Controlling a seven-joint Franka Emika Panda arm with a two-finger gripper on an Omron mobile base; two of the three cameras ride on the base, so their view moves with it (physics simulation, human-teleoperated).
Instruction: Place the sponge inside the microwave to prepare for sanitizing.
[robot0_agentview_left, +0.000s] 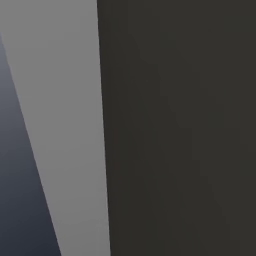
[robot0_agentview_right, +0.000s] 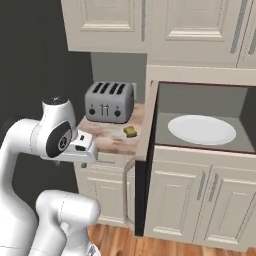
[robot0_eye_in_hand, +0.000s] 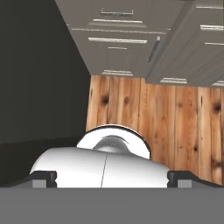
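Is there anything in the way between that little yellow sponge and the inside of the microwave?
Yes, the microwave door. The sponge lies on the counter in front of the toaster, beside the microwave, whose door stands open between them, leaving the cavity reachable from the front.

microwave (robot0_agentview_right: 200, 131) cut off at right edge, sponge (robot0_agentview_right: 130, 131) tiny

The arm (robot0_agentview_right: 35, 145) is glossy white with rounded links, a dark joint disc with a small emblem, and a dark top cap.
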